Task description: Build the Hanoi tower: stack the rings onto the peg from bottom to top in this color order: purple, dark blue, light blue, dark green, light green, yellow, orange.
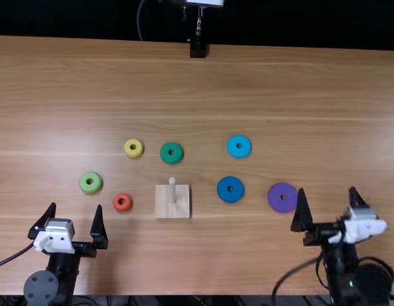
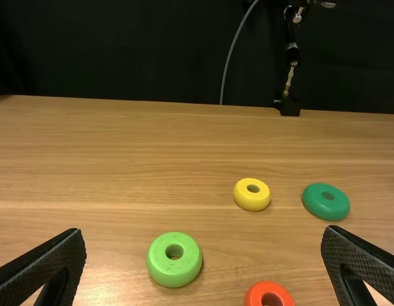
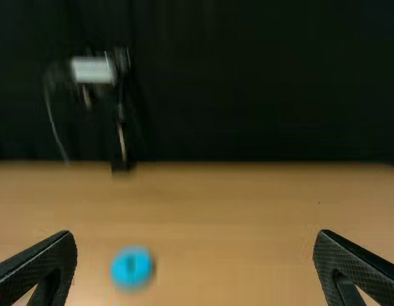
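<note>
Nearest my camera at the near edge, left pincer (image 1: 76, 206) and right pincer (image 1: 328, 190) are both spread, with nothing between the fingers of either. Clock positions are taken in the top view from the peg (image 1: 172, 192), upright on its square wooden base (image 1: 162, 207), which sits on the light brown surface (image 1: 248, 268). Left pincer is between eight and nine, right pincer at three.

I record seven rings lying flat on the surface, apart from one another:
- orange ring (image 1: 122, 208), nine o'clock;
- light green ring (image 1: 90, 189), between nine and ten, farther out;
- yellow ring (image 1: 134, 153), eleven;
- dark green ring (image 1: 171, 159), twelve;
- light blue ring (image 1: 239, 153), nearly two;
- dark blue ring (image 1: 230, 197), between two and three;
- purple ring (image 1: 282, 205), three, just beside one finger of right pincer.

Right wrist view gives me a blue disc, probably the light blue ring. Black fixture (image 1: 197, 50) stands at twelve, at the far edge.
</note>
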